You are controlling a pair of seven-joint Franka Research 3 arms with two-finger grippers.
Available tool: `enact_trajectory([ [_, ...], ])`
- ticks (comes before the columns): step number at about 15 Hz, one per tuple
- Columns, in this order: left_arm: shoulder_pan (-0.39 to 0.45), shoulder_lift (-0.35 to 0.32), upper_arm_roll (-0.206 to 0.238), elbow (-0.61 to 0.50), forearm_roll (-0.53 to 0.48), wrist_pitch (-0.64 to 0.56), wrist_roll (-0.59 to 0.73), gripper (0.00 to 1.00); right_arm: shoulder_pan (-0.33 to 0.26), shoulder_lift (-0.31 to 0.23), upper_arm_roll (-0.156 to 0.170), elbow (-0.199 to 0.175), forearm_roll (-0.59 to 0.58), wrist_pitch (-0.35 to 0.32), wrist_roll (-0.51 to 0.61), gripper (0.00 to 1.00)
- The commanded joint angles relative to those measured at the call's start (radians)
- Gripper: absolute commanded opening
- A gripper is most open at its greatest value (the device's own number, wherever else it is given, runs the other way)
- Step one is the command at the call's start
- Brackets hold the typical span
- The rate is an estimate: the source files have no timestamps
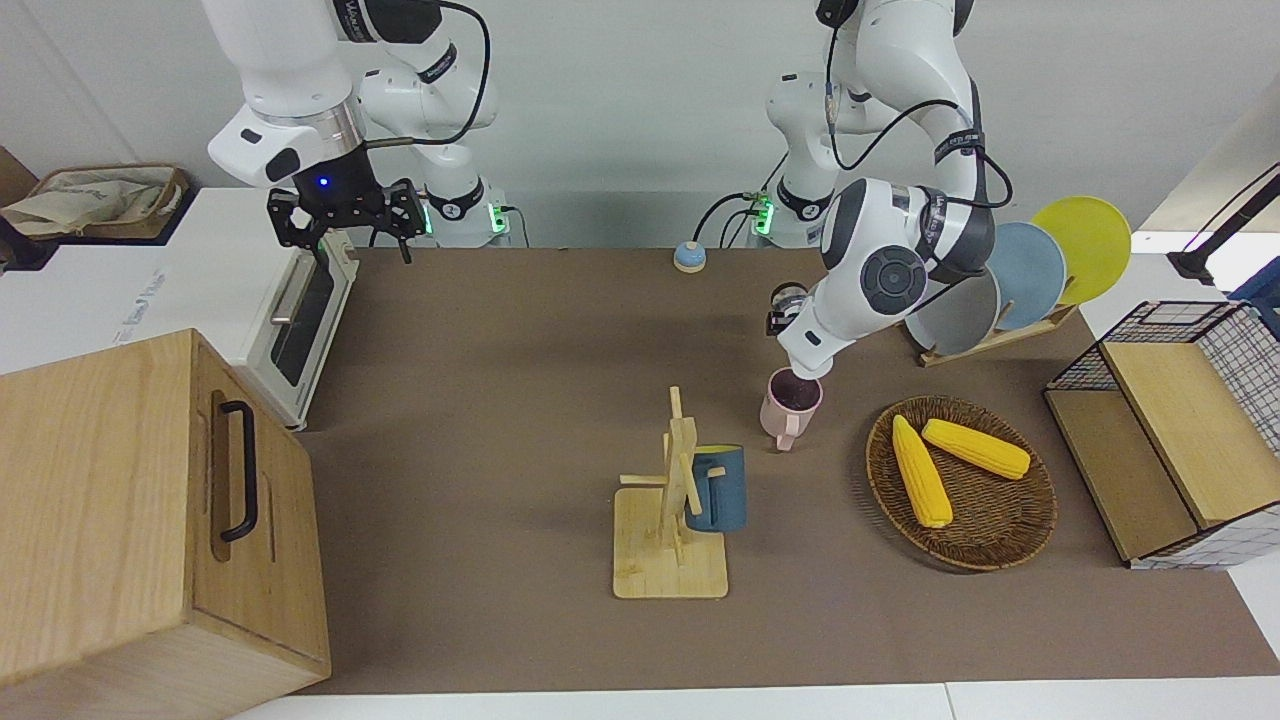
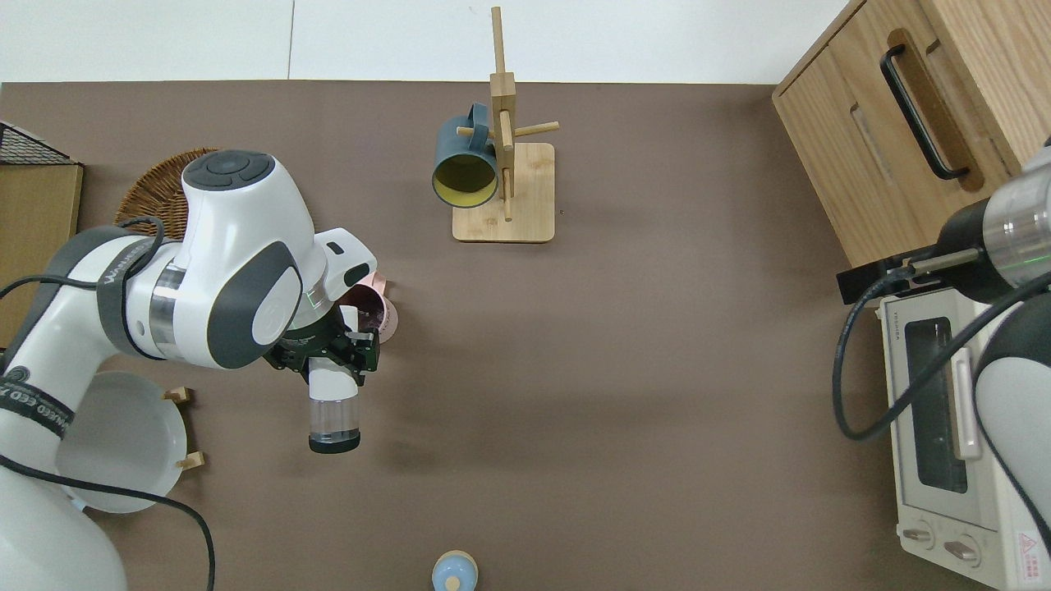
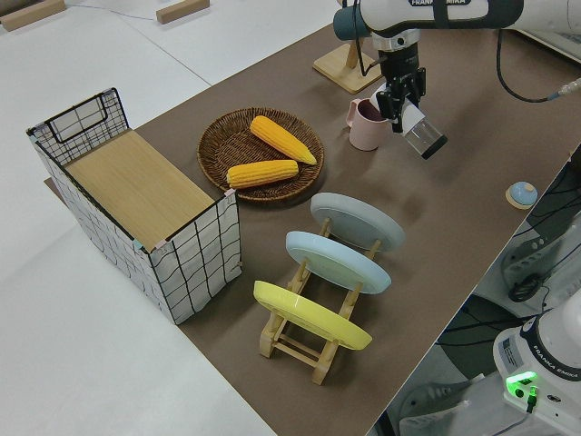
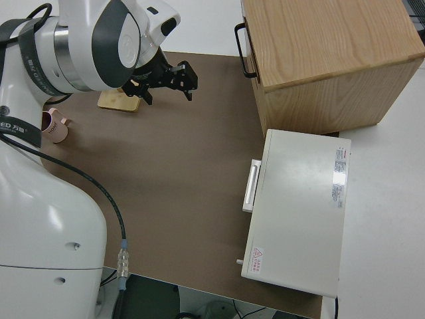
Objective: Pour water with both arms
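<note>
We see the left gripper [image 2: 332, 361] clamped on a clear bottle [image 2: 334, 410], tipped mouth-down at the pink mug [image 2: 376, 310] rim. Blue mug's rack [image 2: 505, 193] sits at the pink mug's 1 o'clock overhead; open mat between. Right gripper [image 1: 345, 215] parked, fingers spread, empty.

- Table [image 1: 520, 330] w/ brown mat is carrying everything.
- Pink mug [image 1: 790, 405] is sitting near centre; seen from overhead, at approx 10 o'clock from mat centre.
- Wooden mug stand [image 1: 668, 545] w/ blue mug [image 1: 718, 488] hanging on it is standing at 12 o'clock from centre, overhead.
- Wicker basket [image 1: 1000, 545] w/ 2 corn cobs is lying beside pink mug, toward left arm's end.
- Plate rack [image 3: 313, 341] is holding 3 plates upright.
- Wire crate [image 3: 182, 263] is sitting at left arm's end.
- Toaster oven [image 2: 944, 427] & wooden cabinet [image 1: 120, 500] are occupying right arm's end.
- Small blue knob [image 2: 453, 572] is resting at 6 o'clock, nearest the robots.
</note>
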Motion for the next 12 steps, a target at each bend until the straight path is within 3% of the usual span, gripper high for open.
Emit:
enact_trajectory([
  [1,-0.017,-0.01,0.007,0.029,0.02,-0.044,-0.019,0.0,-0.009,0.007,0.006,0.013,0.018,-0.009,-0.015,0.983],
  [12,-0.017,-0.035,-0.005,0.027,0.019,-0.052,-0.02,0.0,-0.009,0.007,0.005,0.013,0.018,-0.009,-0.015,0.983],
])
